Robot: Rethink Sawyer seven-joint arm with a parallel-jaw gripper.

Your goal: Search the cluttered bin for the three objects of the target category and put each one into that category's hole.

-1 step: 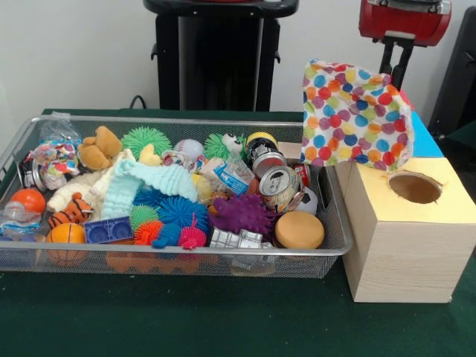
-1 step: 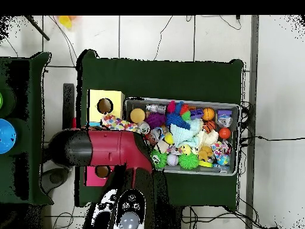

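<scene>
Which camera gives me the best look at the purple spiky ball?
The front view: the purple spiky ball sits unobstructed near the bin's front edge, beside the can. Overhead it is only a small purple patch by the tan disc.

The mesh bin [image 1: 327, 245] is packed edge to edge. The yellow hole [image 1: 415, 187] on the right lies open; the polka-dot cloth [image 1: 355, 117] possibly covers another behind.
</scene>
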